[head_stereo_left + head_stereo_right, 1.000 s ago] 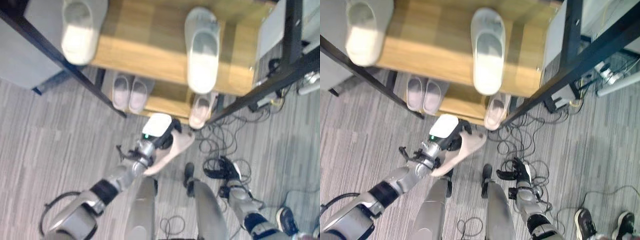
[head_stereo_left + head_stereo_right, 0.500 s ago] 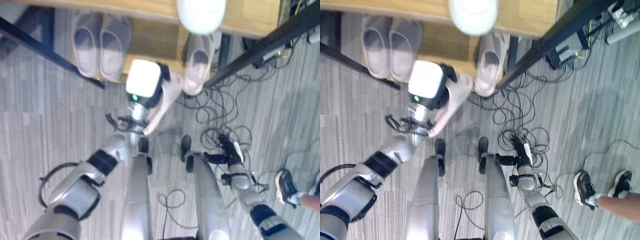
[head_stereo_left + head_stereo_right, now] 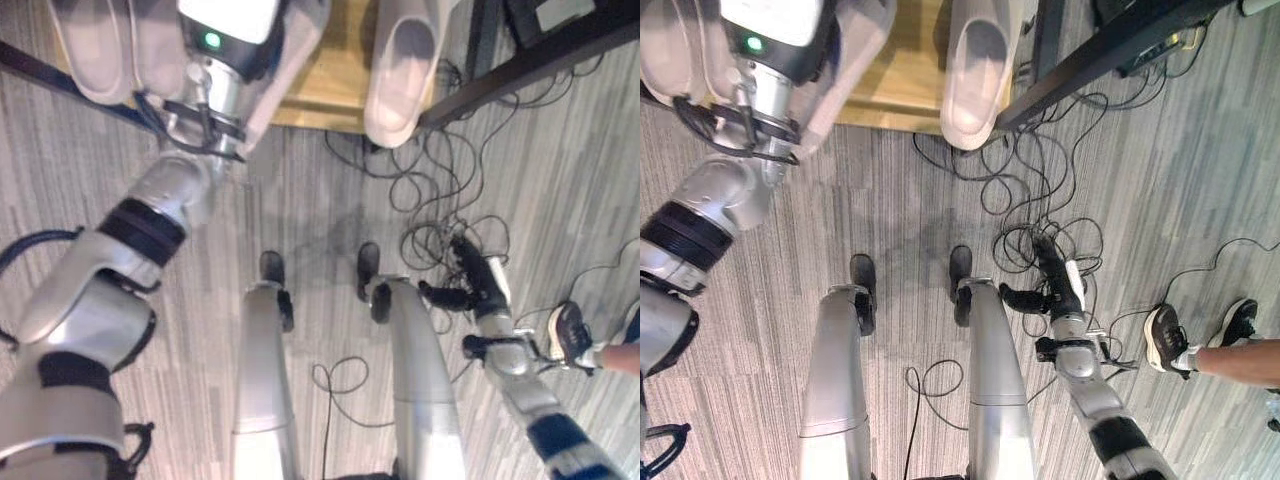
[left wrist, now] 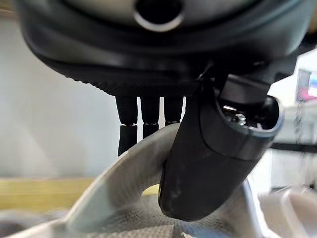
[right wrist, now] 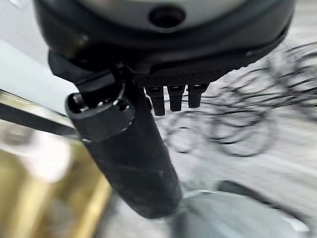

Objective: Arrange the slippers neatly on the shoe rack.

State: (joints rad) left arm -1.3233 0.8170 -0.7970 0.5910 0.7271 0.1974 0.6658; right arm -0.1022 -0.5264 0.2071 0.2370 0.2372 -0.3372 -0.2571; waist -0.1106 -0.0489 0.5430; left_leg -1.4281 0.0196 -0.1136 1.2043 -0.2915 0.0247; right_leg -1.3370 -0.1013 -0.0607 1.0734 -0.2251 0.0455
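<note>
Left hand pinches a slipper by its strap, over the rack shelf's front edge; another slipper overhangs that edge; right hand hangs relaxed, fingers straight, over carpet.

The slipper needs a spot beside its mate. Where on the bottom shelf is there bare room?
Bare wood shows on the bottom shelf between the held slipper in the left robot hand and the lone slipper. Left of that, a pair of slippers crowds it.
</note>
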